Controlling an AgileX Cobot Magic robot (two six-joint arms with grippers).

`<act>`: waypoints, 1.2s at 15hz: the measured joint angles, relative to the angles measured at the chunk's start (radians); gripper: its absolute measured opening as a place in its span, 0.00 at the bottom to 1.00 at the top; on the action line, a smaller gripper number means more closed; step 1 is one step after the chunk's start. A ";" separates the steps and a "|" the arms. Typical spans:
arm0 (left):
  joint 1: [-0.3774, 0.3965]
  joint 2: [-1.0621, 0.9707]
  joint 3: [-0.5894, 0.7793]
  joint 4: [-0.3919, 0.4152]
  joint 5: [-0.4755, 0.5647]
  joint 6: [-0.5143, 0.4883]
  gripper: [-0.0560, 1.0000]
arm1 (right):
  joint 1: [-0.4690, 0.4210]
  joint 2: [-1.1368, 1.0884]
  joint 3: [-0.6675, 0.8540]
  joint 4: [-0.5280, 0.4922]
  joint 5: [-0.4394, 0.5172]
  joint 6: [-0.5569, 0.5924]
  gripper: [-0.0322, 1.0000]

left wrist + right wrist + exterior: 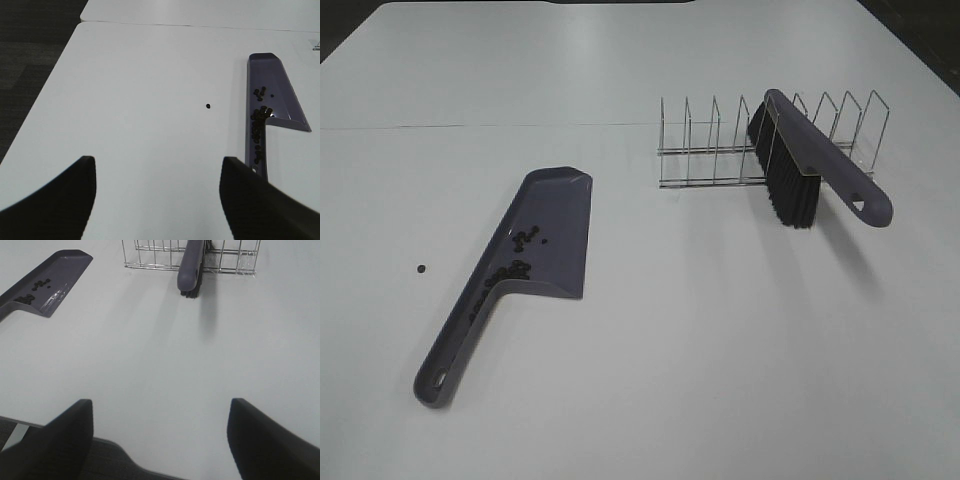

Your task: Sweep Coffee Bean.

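Observation:
A grey-purple dustpan [567, 198] lies flat on the white table, left of centre, handle toward the front. Most coffee beans [516, 262] sit inside it, near where the pan meets the handle. One stray bean [421, 268] lies on the table to its left. The brush [817, 160] leans in the wire rack [710, 150], black bristles down. My left gripper [157, 161] is open and empty, back from the stray bean [208, 105] and the dustpan [280, 95]. My right gripper [161, 402] is open and empty, well short of the brush [192, 265]. Neither gripper shows in the high view.
The table's left edge [47, 90] drops to dark carpet. Its front edge [125, 452] runs under my right gripper. A seam [480, 126] crosses the table behind the dustpan.

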 joint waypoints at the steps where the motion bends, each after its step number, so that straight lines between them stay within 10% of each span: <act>1: 0.000 -0.001 0.012 -0.005 -0.018 0.000 0.64 | 0.000 0.000 0.011 0.000 -0.020 -0.009 0.69; 18: -0.035 -0.001 0.012 -0.026 -0.019 0.000 0.64 | 0.000 0.000 0.017 -0.010 -0.028 -0.012 0.69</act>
